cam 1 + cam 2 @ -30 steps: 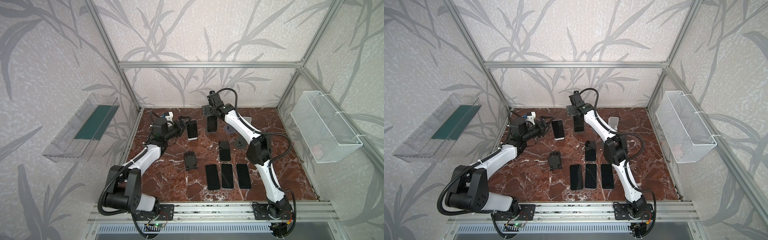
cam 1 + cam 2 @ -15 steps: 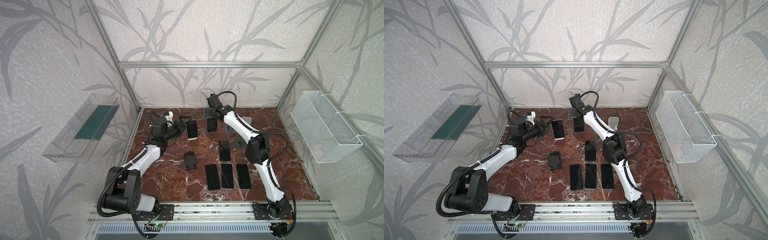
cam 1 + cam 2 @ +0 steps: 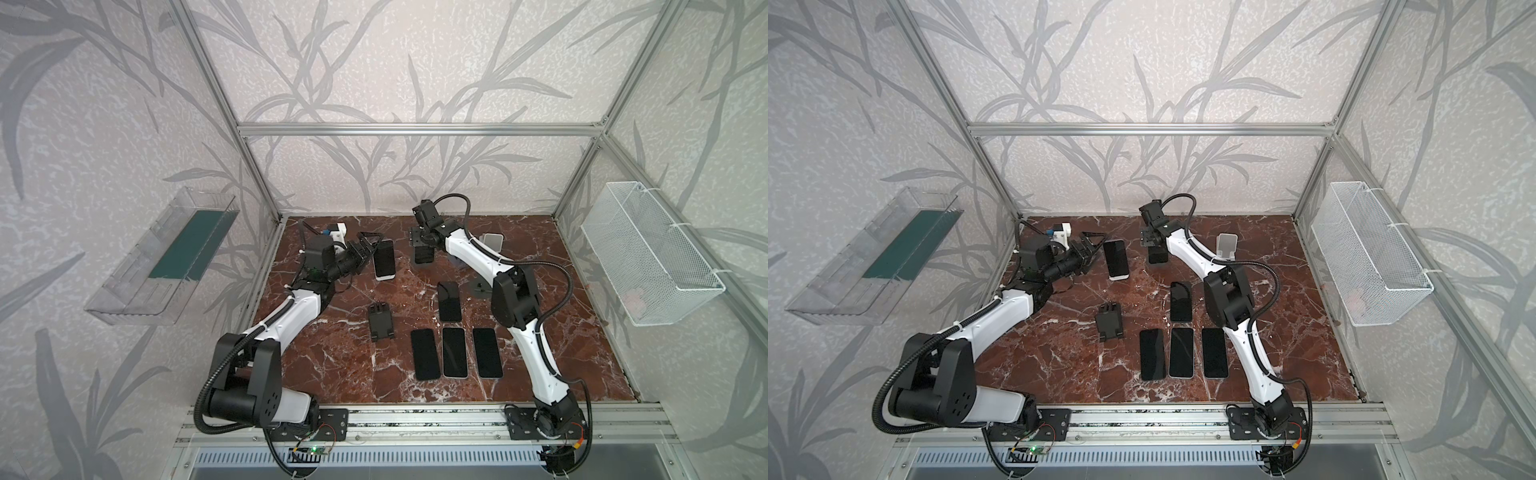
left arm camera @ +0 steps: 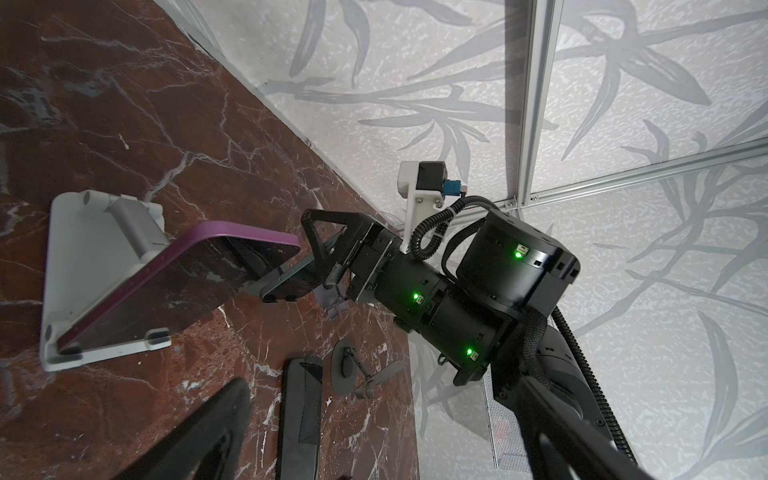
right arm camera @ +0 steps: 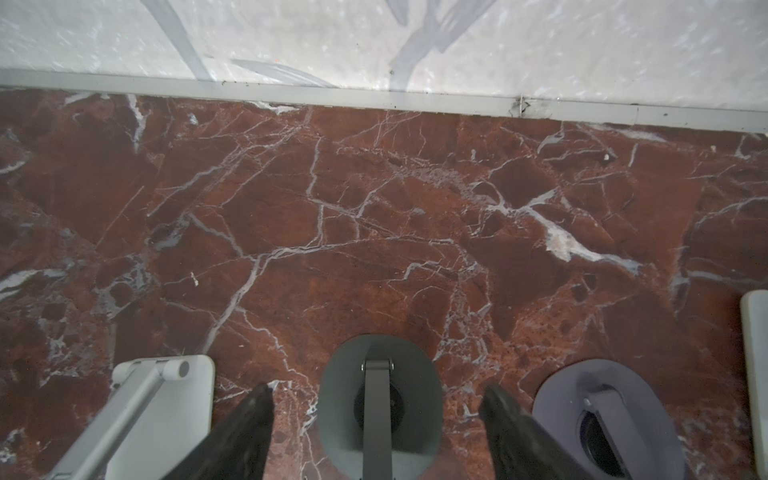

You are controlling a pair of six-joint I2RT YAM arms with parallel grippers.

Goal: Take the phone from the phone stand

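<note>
Right pincer (image 3: pixel 423 244), as seen standing at the front: lowered over the top end of the dark phone (image 3: pixel 424 257). Its 2 fingers (image 5: pixel 245 436) are part-closed and stand either side of the grey stand (image 5: pixel 340 415). Whether the pads already press the phone's edges cannot be told.

Dark phone: leaning on that stand, near the purple phone (image 4: pixel 166 286), on the side of it away from the left pincer (image 3: pixel 369 248).

Left pincer: spread wide and empty, just beside the purple phone on its opposite side.

Handling (judgement): a stiff, thin slab, fairly light. Its smooth glass would slip under a weak pinch and could crack if dropped on the marble tabletop (image 3: pixel 332 365). The best hold looks to be across the 2 long side edges near the top, clear of the screen. A lift along the stand's slope should then free the phone from the bottom lip. The stand looks light and could be dragged or tipped.

Change since 1 second ago: the right pincer has come down from above the phone and narrowed. The dark phone is still seated; the purple phone and the left pincer keep their places.
</note>
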